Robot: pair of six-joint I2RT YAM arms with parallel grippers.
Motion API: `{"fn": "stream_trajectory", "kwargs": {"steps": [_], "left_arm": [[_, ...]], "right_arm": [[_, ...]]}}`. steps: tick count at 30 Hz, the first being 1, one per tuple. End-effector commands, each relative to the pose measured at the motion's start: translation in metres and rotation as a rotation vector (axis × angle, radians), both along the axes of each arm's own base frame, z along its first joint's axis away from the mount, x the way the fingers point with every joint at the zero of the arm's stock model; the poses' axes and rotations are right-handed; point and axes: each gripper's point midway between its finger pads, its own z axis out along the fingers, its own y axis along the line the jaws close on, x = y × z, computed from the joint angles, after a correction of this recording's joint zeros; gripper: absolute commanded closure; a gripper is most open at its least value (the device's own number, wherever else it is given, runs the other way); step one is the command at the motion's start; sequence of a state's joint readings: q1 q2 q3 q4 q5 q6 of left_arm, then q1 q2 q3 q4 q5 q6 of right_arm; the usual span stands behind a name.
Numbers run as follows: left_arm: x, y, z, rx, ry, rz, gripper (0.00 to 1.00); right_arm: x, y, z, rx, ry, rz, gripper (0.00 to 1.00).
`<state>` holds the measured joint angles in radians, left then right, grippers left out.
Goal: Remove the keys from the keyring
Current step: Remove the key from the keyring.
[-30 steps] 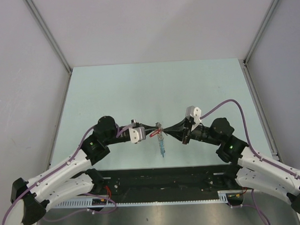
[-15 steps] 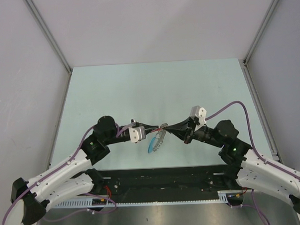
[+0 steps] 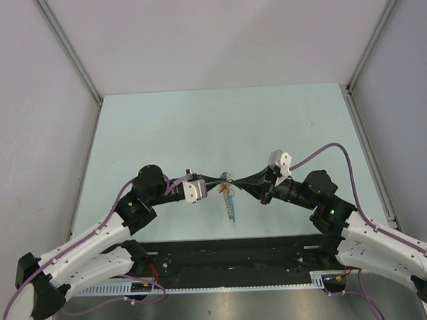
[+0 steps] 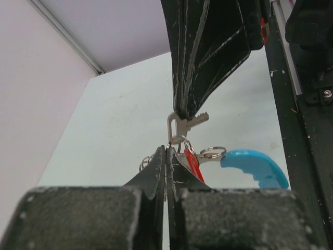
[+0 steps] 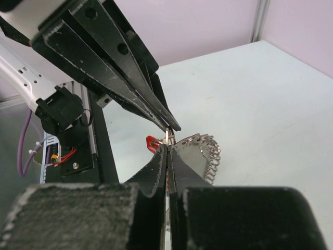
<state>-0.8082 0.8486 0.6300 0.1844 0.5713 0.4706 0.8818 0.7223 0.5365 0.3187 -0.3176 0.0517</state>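
Observation:
Both grippers meet above the table's near middle with the bunch hanging between them. My left gripper (image 3: pixel 223 179) (image 4: pixel 167 149) is shut, its tips pinching a silvery link of the keyring (image 4: pixel 212 152). My right gripper (image 3: pixel 233 182) (image 5: pixel 166 146) is shut on a small silvery key (image 4: pixel 181 125), seen edge-on in the right wrist view. The red-headed key (image 4: pixel 192 163) (image 5: pixel 152 142) hangs just below the tips. The keyring's coiled silvery loops (image 5: pixel 207 151) and its blue arc (image 4: pixel 255 166) (image 3: pixel 232 211) dangle underneath.
The pale green table (image 3: pixel 219 124) lies under the bunch. A black rail with cable trays (image 3: pixel 225 255) runs along the near edge between the arm bases. Grey walls stand at both sides and at the back.
The hanging bunch swung left with its blue arc, then dropped back to hang straight down. The right arm shifted slightly right. Both grippers stayed shut at the same meeting point.

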Motion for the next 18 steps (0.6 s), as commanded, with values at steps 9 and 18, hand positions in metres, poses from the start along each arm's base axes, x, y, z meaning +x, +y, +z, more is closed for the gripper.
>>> {"fn": "stream_trajectory", "kwargs": {"steps": [9, 18], "left_arm": [[-0.004, -0.001, 0.034, -0.081, -0.05, -0.025, 1.0], [-0.005, -0.001, 0.035, -0.084, -0.043, -0.026, 1.0]], "right_arm": [[0.011, 0.012, -0.015, -0.031, 0.045, -0.009, 0.9], [0.011, 0.019, -0.011, -0.008, 0.037, 0.015, 0.74]]}}
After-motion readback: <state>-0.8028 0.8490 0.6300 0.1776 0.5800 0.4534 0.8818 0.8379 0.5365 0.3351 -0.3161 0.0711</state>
